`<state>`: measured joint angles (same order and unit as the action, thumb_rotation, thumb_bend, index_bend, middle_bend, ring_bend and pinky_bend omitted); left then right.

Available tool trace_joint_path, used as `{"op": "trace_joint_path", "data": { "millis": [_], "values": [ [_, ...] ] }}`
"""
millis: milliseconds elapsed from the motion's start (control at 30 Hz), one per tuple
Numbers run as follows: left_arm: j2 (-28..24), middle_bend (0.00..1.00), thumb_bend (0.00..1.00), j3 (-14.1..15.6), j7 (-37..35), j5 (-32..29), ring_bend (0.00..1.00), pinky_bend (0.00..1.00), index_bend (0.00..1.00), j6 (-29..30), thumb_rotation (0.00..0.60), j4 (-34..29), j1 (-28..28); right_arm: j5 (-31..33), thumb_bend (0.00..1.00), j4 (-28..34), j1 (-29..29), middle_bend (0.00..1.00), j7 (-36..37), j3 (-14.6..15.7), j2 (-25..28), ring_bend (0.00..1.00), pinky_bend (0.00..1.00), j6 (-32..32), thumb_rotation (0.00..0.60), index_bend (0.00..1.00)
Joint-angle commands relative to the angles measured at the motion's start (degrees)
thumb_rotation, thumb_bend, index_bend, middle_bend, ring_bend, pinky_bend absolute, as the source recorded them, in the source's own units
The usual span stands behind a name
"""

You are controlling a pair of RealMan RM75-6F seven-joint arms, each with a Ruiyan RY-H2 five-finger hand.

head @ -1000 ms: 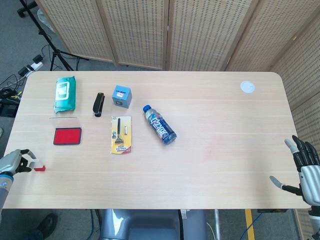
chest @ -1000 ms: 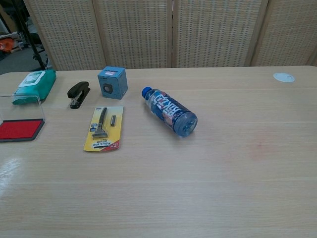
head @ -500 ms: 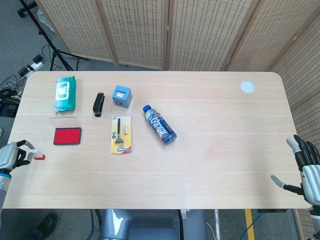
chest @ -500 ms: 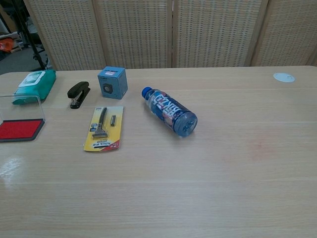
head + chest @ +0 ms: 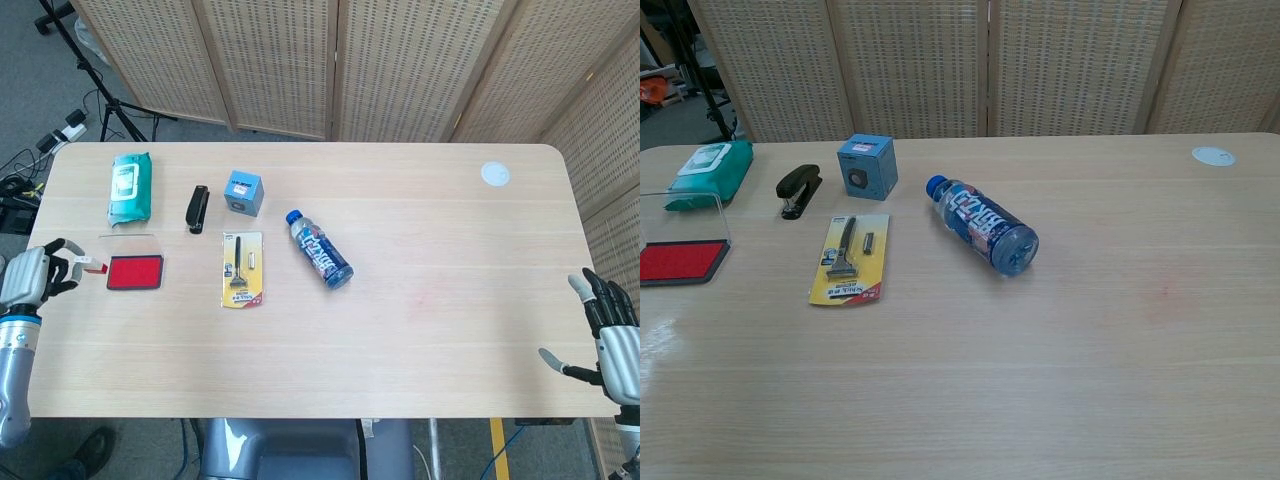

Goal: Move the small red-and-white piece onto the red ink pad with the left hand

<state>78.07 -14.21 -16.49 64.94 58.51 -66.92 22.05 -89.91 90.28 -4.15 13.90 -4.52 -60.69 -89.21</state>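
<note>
Left hand (image 5: 30,274) pinches the small red-and-white piece (image 5: 90,265) at the counter's (image 5: 450,250) left edge, just left of the red ink pad (image 5: 135,272) (contact with pad: cannot tell). Clear lid (image 5: 680,215) stands up behind the pad. Right hand (image 5: 612,335) is off the right near corner, fingers spread, holding nothing. Open wood lies near of the pad; razor card (image 5: 243,269) sits to its right.

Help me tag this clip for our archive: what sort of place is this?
Probably an indoor lab or studio set up for recording: a wooden table with assorted small items, folding woven screens behind it, and a tripod with cables on the floor.
</note>
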Motion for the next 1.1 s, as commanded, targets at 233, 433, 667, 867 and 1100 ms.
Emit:
{"op": "trace_joint_path", "data": {
  "millis": [233, 433, 667, 867, 1100],
  "values": [
    [5.0, 0.99, 0.47, -0.4, -0.6, -0.2, 1.00, 0.92, 0.56, -1.2, 0.600, 6.1, 1.8, 1.2, 0.00, -0.4, -0.6, 0.00, 1.2, -0.3, 0.2, 0.00, 0.00, 1.5, 0.600, 0.00],
    [8.1, 0.99, 0.48, -0.4, -0.6, -0.2, 1.00, 0.92, 0.57, -1.4, 0.600, 10.0, 2.5, 0.8, 0.00, -0.5, -0.6, 0.00, 1.1, -0.1, 0.1, 0.00, 0.00, 1.5, 0.600, 0.00],
    [12.3, 0.99, 0.48, -1.0, -1.2, -0.1, 1.00, 0.92, 0.57, -1.8, 0.600, 14.6, 4.0, 1.7, 0.00, -0.7, -1.0, 0.00, 2.0, -0.3, 0.2, 0.00, 0.00, 2.4, 0.600, 0.00],
    [16.6, 0.99, 0.49, -1.3, -2.5, 0.0, 1.00, 0.92, 0.59, -1.9, 0.600, 20.9, 4.8, 2.5, 0.00, -1.3, -1.4, 0.00, 3.7, -0.5, 0.5, 0.00, 0.00, 3.6, 0.600, 0.00],
    [19.1, 0.99, 0.48, -0.4, -4.6, 1.4, 1.00, 0.92, 0.59, -2.5, 0.600, 23.8, 4.9, 2.8, 0.00, -1.7, -1.4, 0.00, 5.3, -0.7, 0.8, 0.00, 0.00, 3.7, 0.600, 0.00]
  ]
}}
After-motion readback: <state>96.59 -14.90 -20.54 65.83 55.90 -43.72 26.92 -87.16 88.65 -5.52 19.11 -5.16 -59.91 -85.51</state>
